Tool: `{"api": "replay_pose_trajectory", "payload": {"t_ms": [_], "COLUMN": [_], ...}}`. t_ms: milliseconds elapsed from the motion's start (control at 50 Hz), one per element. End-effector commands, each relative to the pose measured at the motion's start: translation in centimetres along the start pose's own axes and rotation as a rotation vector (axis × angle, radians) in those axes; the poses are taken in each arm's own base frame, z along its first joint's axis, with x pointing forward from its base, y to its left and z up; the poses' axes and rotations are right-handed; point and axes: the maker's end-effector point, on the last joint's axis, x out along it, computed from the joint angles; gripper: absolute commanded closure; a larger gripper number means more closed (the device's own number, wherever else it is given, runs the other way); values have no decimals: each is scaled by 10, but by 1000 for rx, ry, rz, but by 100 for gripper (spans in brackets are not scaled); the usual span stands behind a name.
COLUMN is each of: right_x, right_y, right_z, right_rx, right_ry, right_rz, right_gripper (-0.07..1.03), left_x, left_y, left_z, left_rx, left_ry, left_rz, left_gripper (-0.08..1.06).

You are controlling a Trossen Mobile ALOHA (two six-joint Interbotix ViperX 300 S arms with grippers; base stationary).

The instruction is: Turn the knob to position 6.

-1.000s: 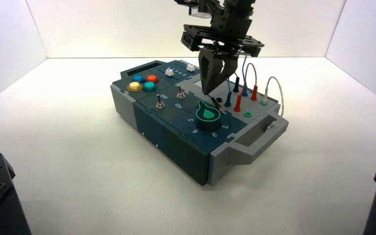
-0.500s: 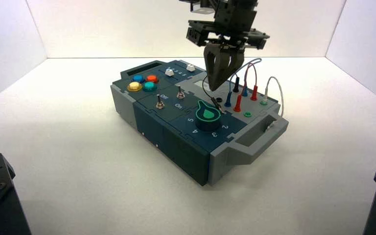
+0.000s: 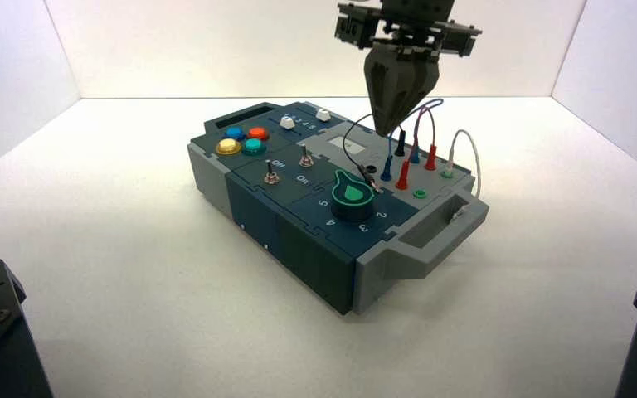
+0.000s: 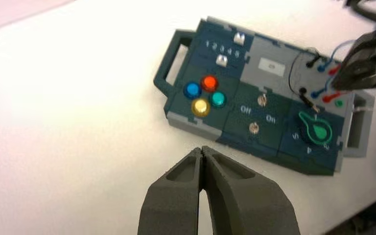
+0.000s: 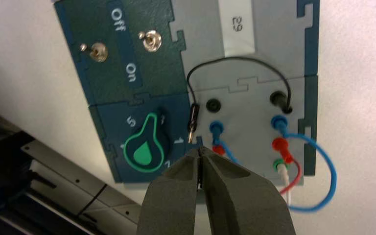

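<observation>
The left gripper (image 4: 201,152) is held off the box (image 3: 294,240), on the side of the four coloured buttons (image 3: 243,139), its jaws pressed together on nothing. Further right, the knob (image 3: 352,196) is seated in the box's near right corner, ringed by white digits. In the right wrist view its pointer tip is seen between the 5 and the 1, aimed away from the jaws. The right gripper (image 3: 397,124) is raised above the wires (image 3: 419,133), behind the knob and apart from it, jaws clenched and empty.
</observation>
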Motion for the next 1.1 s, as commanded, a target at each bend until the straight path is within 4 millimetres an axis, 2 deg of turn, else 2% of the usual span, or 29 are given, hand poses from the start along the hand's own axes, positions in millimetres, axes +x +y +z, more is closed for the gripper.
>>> {"api": "replay_pose_trajectory", "payload": {"t_ms": [20, 300, 600, 860, 1100], "right_x": [-18, -27, -20, -15, -20], "right_y": [8, 22, 44, 40, 40], "right_z": [-4, -19, -40, -62, -64], "right_rx": [-10, -43, -117, -144, -148], "right_ry": [-40, -54, -19, 1, -15], "right_rz": [16, 40, 52, 42, 45], "right_gripper": [98, 98, 98, 98, 99], "left_x": [-7, -6, -9, -16, -25], "left_y": [-2, -3, -4, -6, -6], "left_z": [7, 5, -2, -20, -26], "left_rx": [12, 15, 18, 24, 34], "left_ry": [-9, -3, 15, -12, -39], "left_rz": [-6, -8, -13, -13, -7], "left_gripper": [101, 101, 101, 101, 101]}}
